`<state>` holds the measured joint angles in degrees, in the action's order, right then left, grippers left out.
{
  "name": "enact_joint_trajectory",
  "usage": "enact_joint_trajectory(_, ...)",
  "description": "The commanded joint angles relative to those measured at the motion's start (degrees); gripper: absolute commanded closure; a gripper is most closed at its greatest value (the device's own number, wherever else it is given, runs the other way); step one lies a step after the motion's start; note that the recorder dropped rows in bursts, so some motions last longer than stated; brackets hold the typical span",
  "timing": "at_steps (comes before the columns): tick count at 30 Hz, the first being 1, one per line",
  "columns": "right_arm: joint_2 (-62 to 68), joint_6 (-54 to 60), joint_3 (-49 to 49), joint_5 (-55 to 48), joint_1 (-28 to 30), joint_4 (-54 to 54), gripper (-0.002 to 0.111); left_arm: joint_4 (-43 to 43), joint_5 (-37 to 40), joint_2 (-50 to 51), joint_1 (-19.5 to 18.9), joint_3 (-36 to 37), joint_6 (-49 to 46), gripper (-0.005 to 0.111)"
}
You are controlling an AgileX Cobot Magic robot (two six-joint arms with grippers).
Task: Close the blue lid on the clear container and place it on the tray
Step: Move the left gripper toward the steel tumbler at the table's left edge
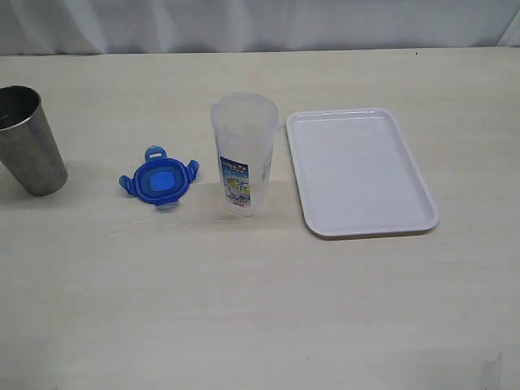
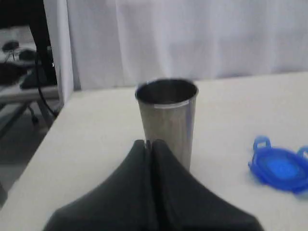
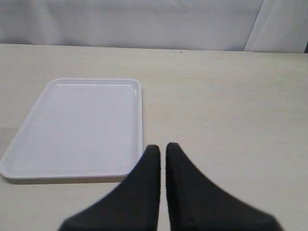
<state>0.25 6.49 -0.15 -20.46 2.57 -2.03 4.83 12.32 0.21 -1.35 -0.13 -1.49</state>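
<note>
Currently both jaws clenched, empty; blue lid (image 2: 281,167) apart from left jaws, tray (image 3: 77,130) near right jaws.

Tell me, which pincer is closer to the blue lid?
Left, probably. The left pincer faces the steel cup, with the blue lid close beside. The right pincer hangs by the tray; no lid shows in its view.

Pale wood table (image 1: 244,325) — white curtain (image 1: 244,24) behind, evenly lit.
</note>
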Motion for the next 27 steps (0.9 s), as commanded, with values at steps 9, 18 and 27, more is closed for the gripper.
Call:
enact_joint_trajectory(9,-0.3,-0.1,0.2,0.9,0.0,-0.1,0.104,-2.5,-42.4,-0.2,0.1,0.1,17.2,0.107)
enact_joint_trajectory(18,-0.3,-0.1,0.2,0.9,0.0,-0.1,0.104,-1.9,-44.8,-0.2,0.1,-3.0,20.8,0.048)
enact_joint_trajectory(27,-0.3,-0.1,0.2,0.9,0.0,-0.1,0.104,0.7,-46.3,14.7,0.1,-6.2,21.3,0.002)
